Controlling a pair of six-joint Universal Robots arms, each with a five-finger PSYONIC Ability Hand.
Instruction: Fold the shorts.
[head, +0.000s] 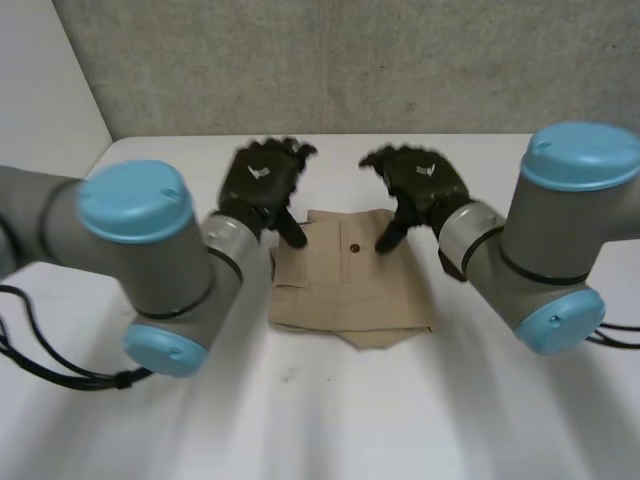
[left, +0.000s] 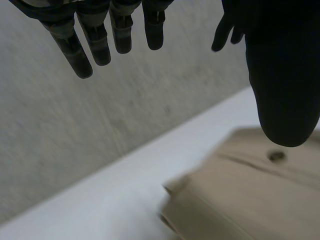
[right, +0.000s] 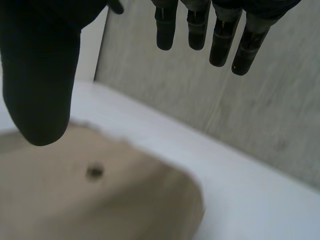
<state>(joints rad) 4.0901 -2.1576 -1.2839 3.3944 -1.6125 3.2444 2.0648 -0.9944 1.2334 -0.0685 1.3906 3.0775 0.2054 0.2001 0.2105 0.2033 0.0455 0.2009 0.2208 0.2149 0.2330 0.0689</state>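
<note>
Folded tan shorts (head: 350, 285), dark button (head: 355, 247)

The left arm (head: 40, 215) and right arm (head: 560, 230) are thick, smooth grey tubes. Their joints are closed by round light-blue caps (head: 135, 200). A silvery-grey cuff (head: 225, 245) rings each wrist. The left hand (head: 262, 180) and right hand (head: 420, 180) are matt black, each with a small pale marking (head: 262, 172) on its back. Their fingers (left: 75, 50) are slim segmented rods with rounded tips, and the thumbs (right: 40, 75) are broad and smooth.

One shorts (head: 350, 280) (tan), two hands (head: 262, 182) (head: 425, 183)
</note>
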